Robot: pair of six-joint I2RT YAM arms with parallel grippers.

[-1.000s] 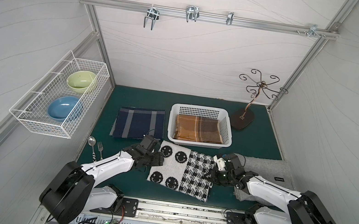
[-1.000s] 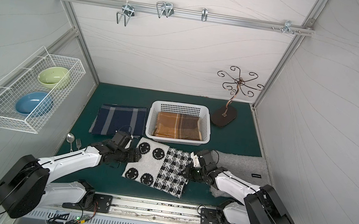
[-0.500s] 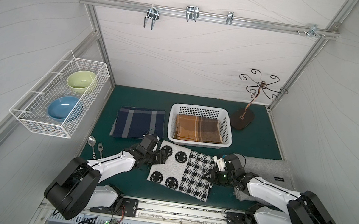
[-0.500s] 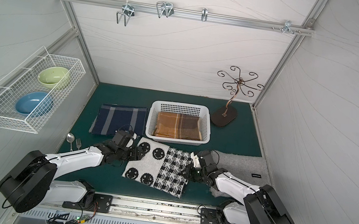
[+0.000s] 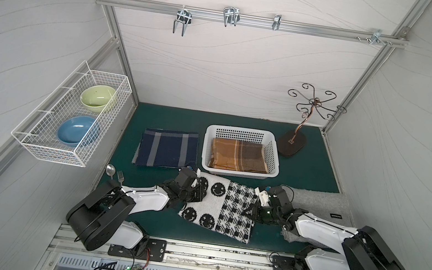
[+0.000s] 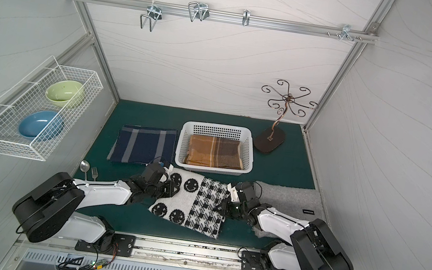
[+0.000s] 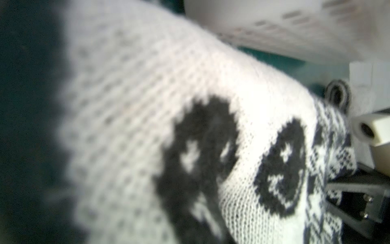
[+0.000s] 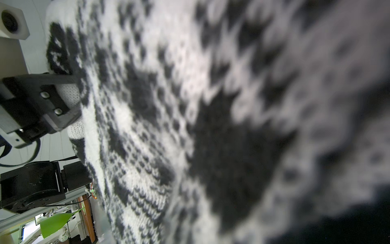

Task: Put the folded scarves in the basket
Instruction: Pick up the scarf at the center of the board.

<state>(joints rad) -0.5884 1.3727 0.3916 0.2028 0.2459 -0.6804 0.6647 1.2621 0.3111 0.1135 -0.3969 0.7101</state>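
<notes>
The folded scarf [image 5: 218, 208] [image 6: 192, 204] is a black-and-white knit with smiley faces and houndstooth checks. It lies flat on the green mat just in front of the white perforated basket [image 5: 244, 130] [image 6: 219, 126]. My left gripper [image 5: 199, 190] [image 6: 173, 187] is shut on the scarf's left edge; in the right wrist view its black fingers [image 8: 59, 79] pinch the white knit. My right gripper [image 5: 251, 210] [image 6: 222, 208] is shut on the scarf's right edge. The knit [image 7: 147, 105] [image 8: 190, 105] fills both wrist views, and the basket wall [image 7: 274, 25] is close behind it.
A brown plaid cloth [image 5: 238, 152] lies inside the basket. A navy plaid cloth [image 5: 167, 149] lies left of it. A metal jewellery stand [image 5: 291, 144] is at the back right, with a grey mat [image 5: 315, 202] under the right arm. Spoon [image 5: 111, 169] and fork [image 5: 120, 176] lie front left. A wire rack [image 5: 66, 116] hangs on the left wall.
My left gripper slid right onto the scarf's left edge and closed on it. The right gripper and the scarf have stayed in place.
</notes>
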